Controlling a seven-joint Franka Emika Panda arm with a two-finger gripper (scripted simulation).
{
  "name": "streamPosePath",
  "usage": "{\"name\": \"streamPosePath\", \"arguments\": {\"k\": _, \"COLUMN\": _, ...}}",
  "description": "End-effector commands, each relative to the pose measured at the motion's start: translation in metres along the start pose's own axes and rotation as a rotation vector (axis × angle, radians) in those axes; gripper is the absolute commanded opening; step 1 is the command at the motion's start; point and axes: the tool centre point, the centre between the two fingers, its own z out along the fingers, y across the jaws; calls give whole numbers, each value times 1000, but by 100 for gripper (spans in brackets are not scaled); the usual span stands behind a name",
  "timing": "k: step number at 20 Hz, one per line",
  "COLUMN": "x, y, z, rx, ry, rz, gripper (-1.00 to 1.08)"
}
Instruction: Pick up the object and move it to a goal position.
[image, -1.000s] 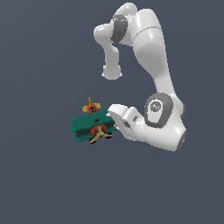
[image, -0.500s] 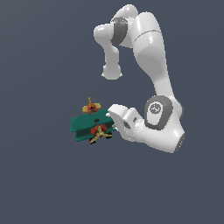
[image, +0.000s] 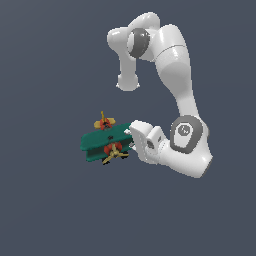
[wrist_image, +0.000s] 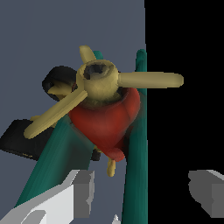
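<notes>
The toy biplane (image: 104, 142) has two green wings, a red body, a yellow propeller and black wheels. In the exterior view it sits just to the left of my gripper (image: 130, 139), whose white hand reaches in from that view's right. In the wrist view the biplane (wrist_image: 109, 113) fills the frame, propeller facing the camera. My gripper (wrist_image: 141, 192) is open. One of its fingers (wrist_image: 81, 192) stands on each side of a green wing edge, with gaps on both sides. I cannot tell whether the pads touch the wing.
The white arm (image: 175, 75) arches above and to the exterior view's right of the biplane. The ground is plain dark grey-blue. The right third of the wrist view is black.
The arm's elbow has sunk slightly and shifted toward the exterior view's right. The biplane has stayed in place.
</notes>
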Motion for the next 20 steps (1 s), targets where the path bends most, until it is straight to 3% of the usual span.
{"name": "streamPosePath", "arguments": {"k": 1, "x": -3, "y": -3, "z": -1, "rx": -31, "ry": 8, "rz": 28, "gripper": 68}}
{"name": "streamPosePath", "arguments": {"k": 10, "x": -9, "y": -8, "z": -4, "rx": -95, "ry": 27, "rz": 90, "gripper": 68}}
{"name": "streamPosePath", "arguments": {"k": 20, "x": -9, "y": -9, "z": -2, "rx": -100, "ry": 29, "rz": 94, "gripper": 68}}
